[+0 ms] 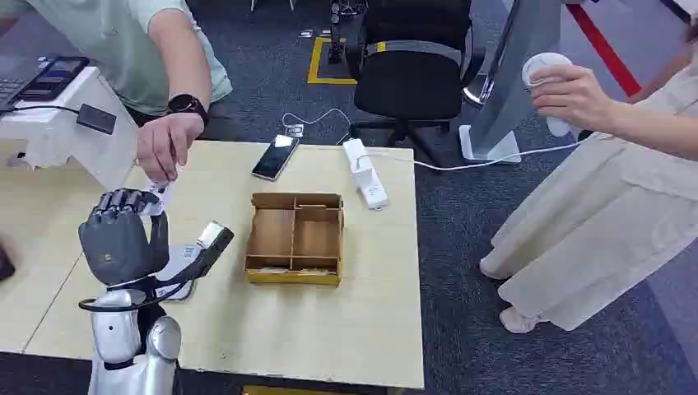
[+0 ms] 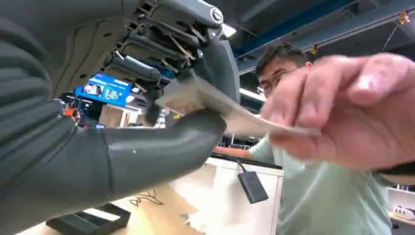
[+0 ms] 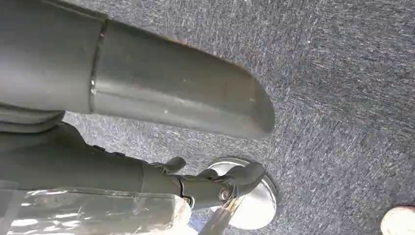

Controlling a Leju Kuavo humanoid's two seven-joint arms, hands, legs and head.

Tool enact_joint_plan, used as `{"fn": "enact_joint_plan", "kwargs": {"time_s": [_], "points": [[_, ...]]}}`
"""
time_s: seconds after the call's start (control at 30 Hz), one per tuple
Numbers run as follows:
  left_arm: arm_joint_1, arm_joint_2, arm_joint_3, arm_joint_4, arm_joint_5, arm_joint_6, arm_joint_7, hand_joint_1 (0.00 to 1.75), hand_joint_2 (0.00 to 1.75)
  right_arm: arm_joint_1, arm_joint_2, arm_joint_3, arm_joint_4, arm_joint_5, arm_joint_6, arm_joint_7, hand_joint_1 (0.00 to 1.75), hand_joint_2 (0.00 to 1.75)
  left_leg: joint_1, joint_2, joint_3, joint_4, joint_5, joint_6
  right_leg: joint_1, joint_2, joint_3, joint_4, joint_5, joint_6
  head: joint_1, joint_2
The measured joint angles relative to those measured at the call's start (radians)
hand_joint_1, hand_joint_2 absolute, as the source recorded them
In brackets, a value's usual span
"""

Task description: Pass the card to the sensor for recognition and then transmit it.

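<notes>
My left hand (image 1: 123,234) is raised over the left part of the wooden table (image 1: 329,329), palm turned away from the head camera. A pale card (image 1: 159,196) sticks up at its fingertips. In the left wrist view the card (image 2: 230,110) lies between my thumb (image 2: 161,147) and the dark fingers, and a person's hand (image 2: 352,112) grips its other end. That person's hand (image 1: 167,144) reaches down from the back left. My black wrist camera, above a flat white device, sits just right of my hand. My right hand (image 3: 210,181) hangs over carpet, holding nothing.
A wooden compartment box (image 1: 295,237) sits mid-table, with a phone (image 1: 275,156) and a white power strip (image 1: 365,173) behind it. A white stand (image 1: 58,132) is at the far left. A second person (image 1: 593,206) stands at the right, beside an office chair (image 1: 411,74).
</notes>
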Motion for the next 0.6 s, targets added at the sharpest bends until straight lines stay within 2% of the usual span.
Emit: {"fn": "enact_joint_plan", "kwargs": {"time_s": [0.6], "points": [[0.0,-0.01,0.001,0.0,0.018,-0.006,-0.02,1.75,1.75,0.0,0.0,0.0,0.0,0.0,0.0,0.001,0.0,0.0,0.0,0.0,0.0,0.0,0.0,0.0,0.0,0.0,0.0,0.0,0.0,0.0,0.0,0.0]]}}
